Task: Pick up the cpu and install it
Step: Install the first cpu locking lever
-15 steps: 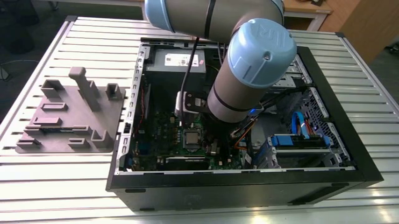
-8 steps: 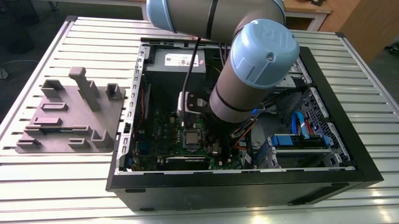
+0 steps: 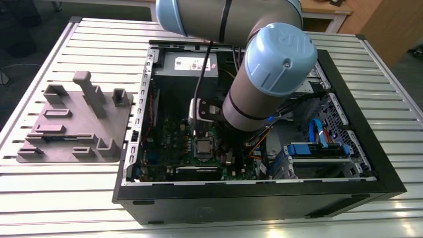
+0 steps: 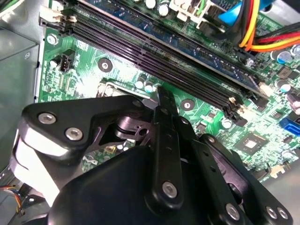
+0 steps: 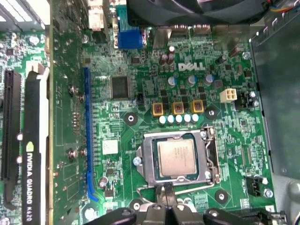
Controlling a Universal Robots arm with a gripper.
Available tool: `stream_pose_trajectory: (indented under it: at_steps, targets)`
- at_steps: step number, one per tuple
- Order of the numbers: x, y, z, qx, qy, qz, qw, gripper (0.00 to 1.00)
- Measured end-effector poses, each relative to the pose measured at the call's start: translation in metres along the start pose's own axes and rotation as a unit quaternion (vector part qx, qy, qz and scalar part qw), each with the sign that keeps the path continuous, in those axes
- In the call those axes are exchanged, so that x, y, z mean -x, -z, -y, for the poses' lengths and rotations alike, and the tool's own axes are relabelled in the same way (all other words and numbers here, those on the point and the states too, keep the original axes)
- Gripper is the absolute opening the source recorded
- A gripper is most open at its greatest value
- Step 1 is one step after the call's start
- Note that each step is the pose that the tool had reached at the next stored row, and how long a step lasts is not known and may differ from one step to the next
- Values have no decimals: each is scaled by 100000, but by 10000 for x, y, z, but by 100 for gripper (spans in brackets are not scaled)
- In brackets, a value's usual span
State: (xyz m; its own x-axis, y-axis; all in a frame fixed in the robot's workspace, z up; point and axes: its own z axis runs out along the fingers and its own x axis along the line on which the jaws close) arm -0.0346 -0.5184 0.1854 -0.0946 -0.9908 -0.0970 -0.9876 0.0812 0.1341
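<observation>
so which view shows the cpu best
The first wrist view: the cpu lies flat in its metal-framed socket, seen square-on and unobstructed, with the tool just at the socket's edge. In the exterior view it is a small grey square beside the arm.

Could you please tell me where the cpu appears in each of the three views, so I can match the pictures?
Exterior view: the cpu lies in its socket on the green motherboard, just below the arm's wrist.
First wrist view: the cpu sits inside the metal socket frame, just beyond the claw.
Second wrist view: I cannot make it out; the claw fills the foreground.
Shared landmark: the green motherboard.
</observation>
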Motion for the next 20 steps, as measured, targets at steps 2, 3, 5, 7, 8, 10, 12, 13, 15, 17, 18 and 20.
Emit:
stream_pose_trajectory:
  at_steps: [2, 3, 5, 7, 8, 10, 12, 13, 15, 17, 18, 20]
  targets:
    - [0, -2, 0, 12, 6, 88, 100000, 10]
    - [-1, -2, 0, 24, 13, 155, 100000, 10]
    - [-1, -2, 0, 32, 28, 280, 100000, 10]
    - [1, 8, -1, 35, 43, 416, 99999, 10]
    - [3, 18, -3, 40, 46, 474, 99999, 10]
    - [7, 59, -7, 30, 54, 472, 99999, 10]
    - [11, 112, -15, 42, 51, 449, 99999, 10]
    - [14, 141, -19, 44, 50, 439, 99999, 10]
    - [19, 195, -26, 45, 49, 435, 99999, 10]
    - [24, 251, -34, 45, 47, 433, 99999, 10]
    - [26, 274, -37, 45, 50, 429, 99999, 10]
    - [32, 327, -44, 44, 54, 438, 99999, 10]
